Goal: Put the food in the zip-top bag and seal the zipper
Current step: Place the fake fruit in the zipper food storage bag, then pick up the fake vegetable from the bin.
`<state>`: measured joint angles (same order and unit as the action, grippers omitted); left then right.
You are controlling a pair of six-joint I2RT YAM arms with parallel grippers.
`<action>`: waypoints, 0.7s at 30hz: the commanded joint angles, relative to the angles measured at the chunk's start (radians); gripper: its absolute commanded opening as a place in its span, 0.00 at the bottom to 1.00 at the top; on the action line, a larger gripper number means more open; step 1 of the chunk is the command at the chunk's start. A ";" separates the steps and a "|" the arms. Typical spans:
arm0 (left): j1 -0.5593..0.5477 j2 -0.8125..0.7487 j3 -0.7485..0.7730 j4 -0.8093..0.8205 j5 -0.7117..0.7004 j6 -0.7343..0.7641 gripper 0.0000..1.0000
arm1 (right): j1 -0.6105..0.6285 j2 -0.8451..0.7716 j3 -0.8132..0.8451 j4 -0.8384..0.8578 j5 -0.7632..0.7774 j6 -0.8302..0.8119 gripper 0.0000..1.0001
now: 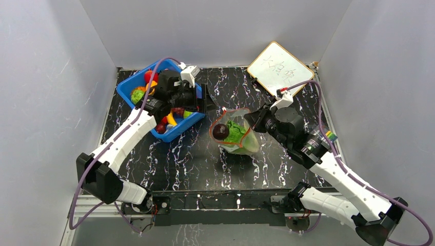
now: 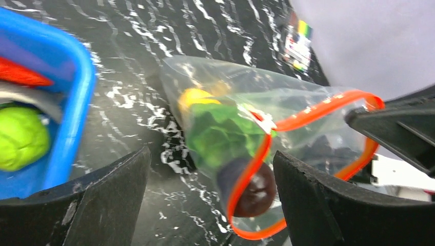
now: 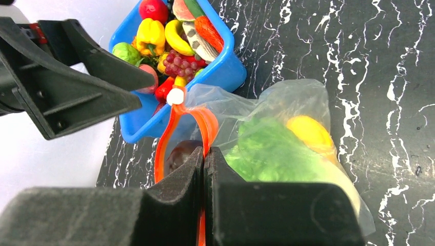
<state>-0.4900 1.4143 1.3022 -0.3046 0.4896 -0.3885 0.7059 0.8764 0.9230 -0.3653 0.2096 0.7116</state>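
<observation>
White arms [image 1: 125,136], black joints [image 1: 98,180], seemingly purple cables [image 1: 75,197].

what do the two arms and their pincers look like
The left arm and right arm have white shell links, black joints and a purple cable looping alongside each. The left pincer and right pincer each have two blunt matte black fingers. A small multicoloured striped sticker sits on the right arm.

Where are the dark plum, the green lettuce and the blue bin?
Dark plum [image 1: 221,131], top view, its rounded upper side.
Green lettuce [image 3: 267,152], right wrist view, its leafy middle.
Blue bin [image 2: 77,115], left wrist view, its near wall.
</observation>
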 commanded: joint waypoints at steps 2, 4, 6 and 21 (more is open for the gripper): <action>0.016 -0.094 0.079 -0.127 -0.257 0.080 0.85 | 0.001 -0.059 -0.013 0.076 0.002 -0.013 0.00; 0.022 -0.101 0.093 -0.165 -0.333 0.089 0.81 | 0.000 -0.064 -0.013 0.074 -0.002 -0.014 0.00; 0.036 -0.102 0.104 -0.207 -0.412 0.100 0.76 | 0.001 -0.069 -0.013 0.074 -0.012 -0.015 0.00; 0.232 -0.013 0.200 -0.222 -0.734 0.212 0.95 | 0.001 -0.082 -0.041 0.081 -0.088 -0.006 0.00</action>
<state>-0.3050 1.3735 1.4902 -0.5529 -0.1455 -0.2253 0.7059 0.8173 0.8688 -0.3676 0.1425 0.7082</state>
